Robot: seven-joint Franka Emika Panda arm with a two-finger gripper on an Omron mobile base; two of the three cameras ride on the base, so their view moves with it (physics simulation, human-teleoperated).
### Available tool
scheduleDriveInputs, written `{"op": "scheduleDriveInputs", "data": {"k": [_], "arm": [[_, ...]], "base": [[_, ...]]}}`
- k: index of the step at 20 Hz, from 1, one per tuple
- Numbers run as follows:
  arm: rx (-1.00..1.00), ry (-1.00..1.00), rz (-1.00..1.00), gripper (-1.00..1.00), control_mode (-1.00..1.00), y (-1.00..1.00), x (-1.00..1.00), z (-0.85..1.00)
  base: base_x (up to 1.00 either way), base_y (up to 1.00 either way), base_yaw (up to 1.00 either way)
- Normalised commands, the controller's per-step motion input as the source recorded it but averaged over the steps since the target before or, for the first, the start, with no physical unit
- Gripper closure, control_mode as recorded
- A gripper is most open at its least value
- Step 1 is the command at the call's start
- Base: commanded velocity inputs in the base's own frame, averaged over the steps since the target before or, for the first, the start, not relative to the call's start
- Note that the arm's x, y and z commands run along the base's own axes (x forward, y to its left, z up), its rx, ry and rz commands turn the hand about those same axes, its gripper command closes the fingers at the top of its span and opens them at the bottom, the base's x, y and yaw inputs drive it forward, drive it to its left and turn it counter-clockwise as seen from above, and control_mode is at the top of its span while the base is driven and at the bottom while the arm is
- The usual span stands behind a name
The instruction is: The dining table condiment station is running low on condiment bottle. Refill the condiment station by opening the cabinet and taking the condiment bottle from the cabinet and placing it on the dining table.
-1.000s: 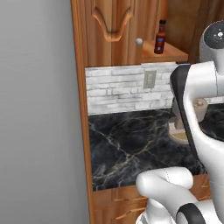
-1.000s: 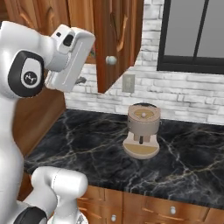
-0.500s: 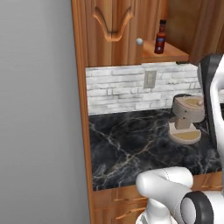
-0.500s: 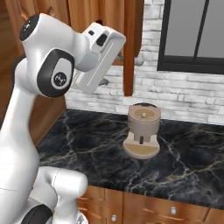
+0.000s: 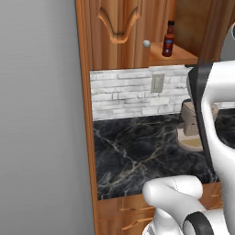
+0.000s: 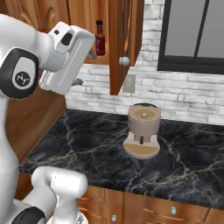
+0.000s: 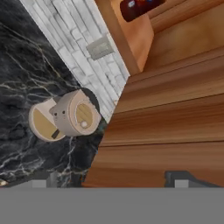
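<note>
The condiment bottle (image 6: 100, 38) stands upright on the lower shelf of the cabinet (image 5: 118, 32), a slim dark red bottle with a black cap (image 5: 169, 39). The cabinet's right door (image 6: 124, 43) hangs open; its left door is closed. My gripper (image 6: 89, 52) hovers in front of the opening, left of and slightly below the bottle, without touching it. In the hand view the gripper (image 7: 113, 179) is open with nothing between its fingertips; the door's wood is close ahead and the bottle (image 7: 140, 6) sits at the top edge. The dining table is out of view.
A tan coffee machine (image 6: 142, 131) stands on the black marble counter (image 6: 87, 148) under the open door. A white brick backsplash with a wall outlet (image 6: 128, 83) runs behind it. A dark window (image 6: 192, 35) is at the right, a grey wall (image 5: 41, 137) at the left.
The arm has swung in front of the open cabinet: the hand went right, then came back left and a little lower. The jaws stayed open. The bottle has not moved.
</note>
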Motion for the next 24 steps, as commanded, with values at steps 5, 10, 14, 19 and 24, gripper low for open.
{"op": "scheduleDriveInputs", "data": {"k": [5,10,14,19,24], "arm": [[0.0,-0.07,0.0,-1.0,-1.0,0.75,-0.21,0.06],[0.01,-0.15,0.0,-1.0,-1.0,0.7,-0.06,-0.01],[0.19,-0.23,0.01,-1.0,-1.0,0.62,0.0,-0.17],[0.39,-0.31,0.04,-1.0,-1.0,0.22,0.0,-0.22],[0.44,-0.35,0.01,-1.0,-1.0,0.24,0.02,-0.05]], "base": [[0.0,0.0,0.0],[0.0,0.0,0.0],[0.0,0.0,0.0],[0.0,0.0,0.0],[0.0,0.0,0.0]]}}
